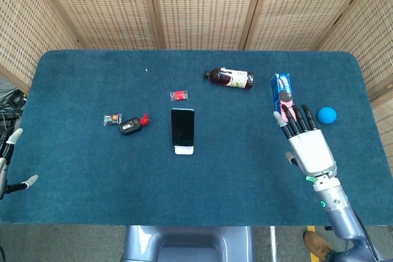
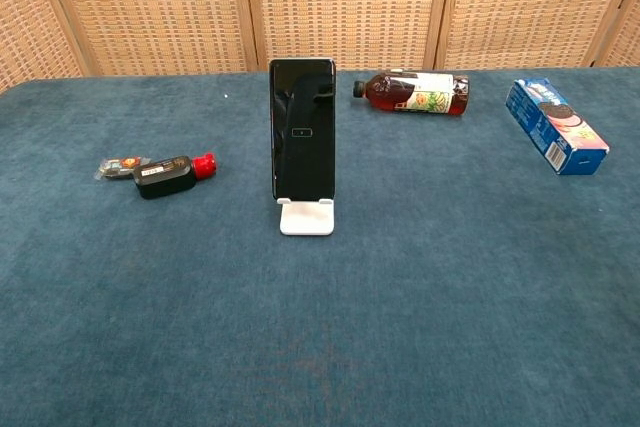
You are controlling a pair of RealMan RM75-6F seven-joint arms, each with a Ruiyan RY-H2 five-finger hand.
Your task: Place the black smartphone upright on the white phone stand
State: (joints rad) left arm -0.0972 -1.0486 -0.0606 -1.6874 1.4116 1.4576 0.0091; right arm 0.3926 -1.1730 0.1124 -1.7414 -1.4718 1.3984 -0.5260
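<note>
A table [image 2: 420,347] covered in dark blue-green carpet-like cloth is seen in front of woven wicker screens [image 2: 345,7]. Places are given from the white phone stand [image 2: 306,217], which sits near the middle of the table.

Nearest the robot, well to the right of the stand, the right hand [image 1: 310,145] is held above the table with its fingers [image 1: 293,119] extended and slightly apart; nothing is held in it. Beneath it, mostly hidden by the hand and wrist, green packets [image 1: 319,162] are lying flat. At the far left edge of the head view, only a small part of the left hand [image 1: 11,164] is shown, and it is open.

The black smartphone [image 2: 302,129] is standing upright on the stand, its lower edge resting in the stand's lip and its dark screen facing the robot.

To the left of the stand, a small black bottle with a red cap [image 2: 172,173] is lying beside a small wrapped sweet [image 2: 118,166]. Just beyond the stand, a small red wrapped item [image 1: 178,95] is seen. Farther back and to the right, a dark bottle [image 2: 412,92] is lying on its side, then a blue biscuit box [image 2: 556,125], and a blue ball [image 1: 326,115] near the right edge.
</note>
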